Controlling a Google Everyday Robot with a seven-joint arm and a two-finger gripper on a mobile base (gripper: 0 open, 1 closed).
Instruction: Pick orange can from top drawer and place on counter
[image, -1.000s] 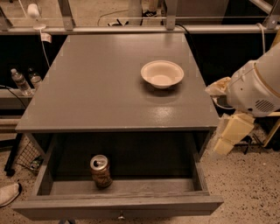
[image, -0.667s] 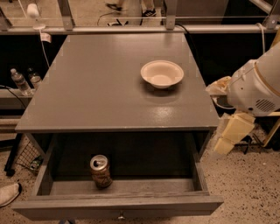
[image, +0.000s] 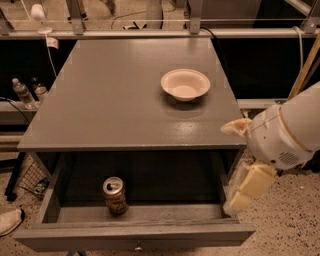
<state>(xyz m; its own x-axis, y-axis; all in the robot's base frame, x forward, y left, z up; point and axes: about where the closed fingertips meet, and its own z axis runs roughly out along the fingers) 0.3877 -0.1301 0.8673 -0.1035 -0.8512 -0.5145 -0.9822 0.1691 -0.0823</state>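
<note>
Gripper (image: 247, 180) beside top drawer (image: 135, 234), bowl (image: 185, 84) beyond

No readable text; gripper (image: 243, 194) right of the top drawer (image: 150, 234).

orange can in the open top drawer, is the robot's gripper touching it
Apart. The camera view shows the gripper off the right side of the grey wooden drawer, well clear of the small orange-brown drink can.
</note>
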